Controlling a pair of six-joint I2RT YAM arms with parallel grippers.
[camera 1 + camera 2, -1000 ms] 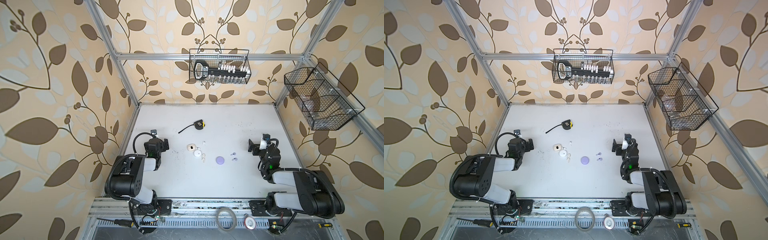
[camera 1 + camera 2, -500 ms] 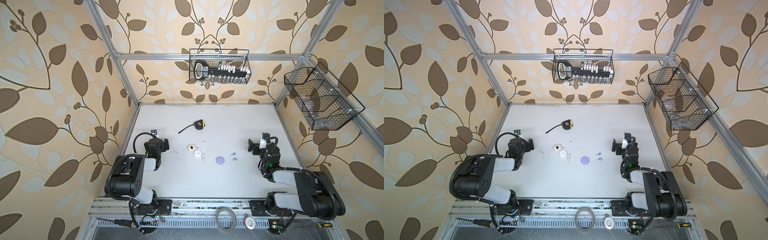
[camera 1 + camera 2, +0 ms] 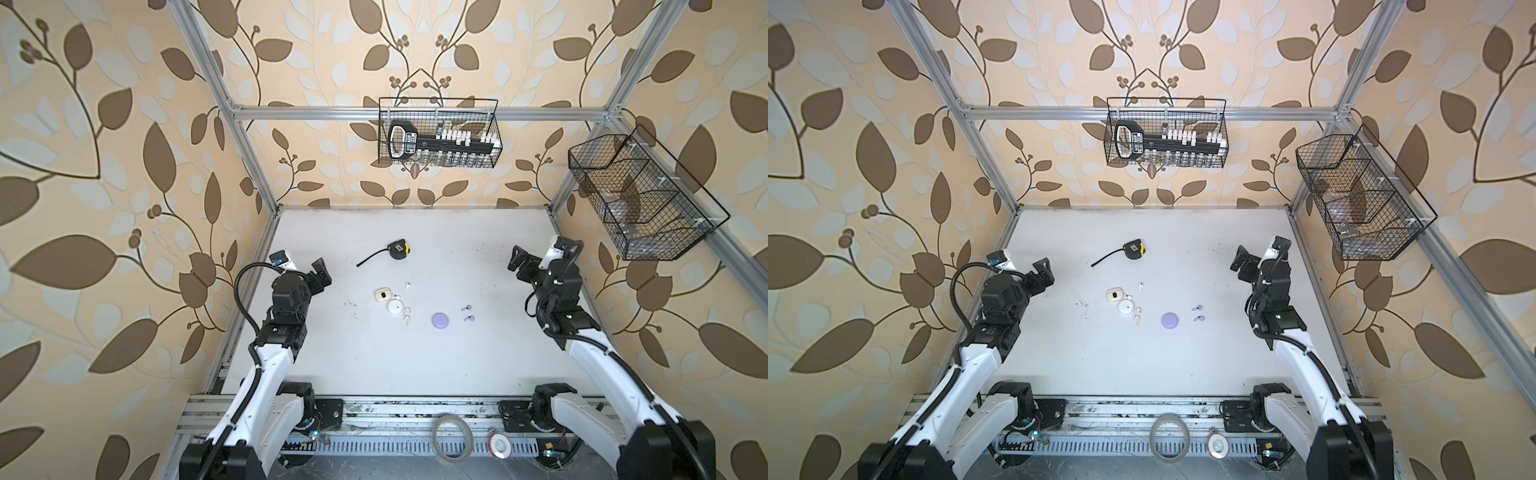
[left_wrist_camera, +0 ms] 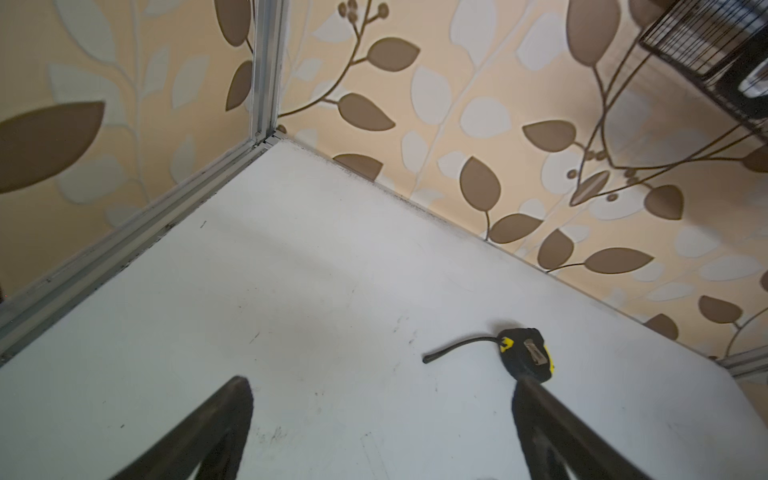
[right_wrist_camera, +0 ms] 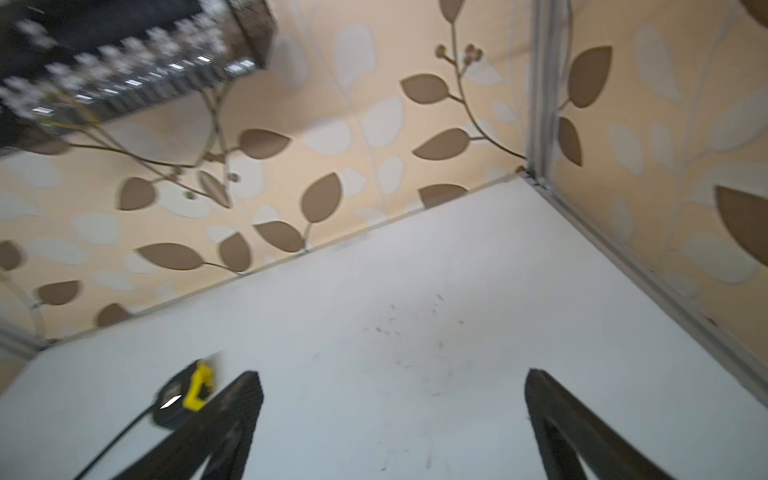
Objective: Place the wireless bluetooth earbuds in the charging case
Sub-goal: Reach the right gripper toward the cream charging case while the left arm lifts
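Three charging cases lie mid-table in both top views: a cream one (image 3: 381, 295) (image 3: 1113, 295), a round white one (image 3: 395, 308) and a round lavender one (image 3: 440, 320) (image 3: 1170, 320). The tiny earbuds lie loose around them: two lavender (image 3: 466, 308) (image 3: 469, 318), two cream (image 3: 406, 311) (image 3: 407, 319) and a white one (image 3: 408, 286). My left gripper (image 3: 321, 273) (image 4: 380, 382) hovers open and empty far to the left of them. Far to their right, my right gripper (image 3: 518, 262) (image 5: 392, 376) is also open and empty. Neither wrist view shows cases or earbuds.
A black and yellow tape measure (image 3: 399, 250) (image 4: 525, 353) (image 5: 183, 399) lies behind the cases with its strap pointing left. A wire basket (image 3: 438, 133) hangs on the back wall and another (image 3: 640, 199) on the right wall. A tape roll (image 3: 452, 436) sits on the front rail.
Both arms have lifted out of their folded pose, and the grippers sit a little higher and farther back. The right wrist view is blurred by motion. Cases and earbuds have not moved.
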